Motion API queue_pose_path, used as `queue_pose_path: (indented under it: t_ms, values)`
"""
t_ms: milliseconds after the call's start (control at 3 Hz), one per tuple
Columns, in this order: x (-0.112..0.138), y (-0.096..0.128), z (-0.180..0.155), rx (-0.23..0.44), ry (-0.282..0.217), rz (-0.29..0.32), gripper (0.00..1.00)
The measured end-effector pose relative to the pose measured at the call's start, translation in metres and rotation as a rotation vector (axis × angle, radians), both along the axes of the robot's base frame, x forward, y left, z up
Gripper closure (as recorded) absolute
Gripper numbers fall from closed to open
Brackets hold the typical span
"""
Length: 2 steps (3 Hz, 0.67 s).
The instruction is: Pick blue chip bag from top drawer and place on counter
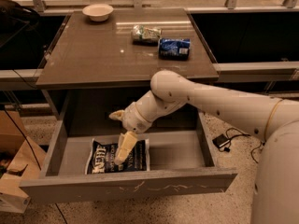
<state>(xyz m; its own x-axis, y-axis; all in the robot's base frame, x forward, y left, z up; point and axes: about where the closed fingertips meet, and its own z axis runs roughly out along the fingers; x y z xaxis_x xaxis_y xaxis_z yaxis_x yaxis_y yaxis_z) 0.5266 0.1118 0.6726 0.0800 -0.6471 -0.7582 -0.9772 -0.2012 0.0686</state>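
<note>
- Navy-blue bag (100, 157) lies flat in the drawer (126, 186), left of the middle and close to the front panel.
- Its long side runs left to right across the drawer.
- The gripper (120, 136) hangs just over the bag's middle, on an arm (210, 101) that stretches in from the right.
- It looks open. One finger points down at the bag, the other sticks out up and to the left. It holds nothing.
- I cannot tell if the low finger touches the bag.
- I think the next move is straight down, with a pinch across the bag's short side.
- The counter (93, 59) sits above the drawer, with plenty of bare top near its front edge.
</note>
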Motion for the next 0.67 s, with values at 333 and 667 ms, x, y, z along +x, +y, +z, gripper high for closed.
queue_pose_path:
  t_ms: [333,667]
  values:
    - [0.003,0.007,-0.027,0.033,0.027,-0.026,0.00]
    - [0.000,0.008,-0.053,0.058,0.064,-0.051,0.00]
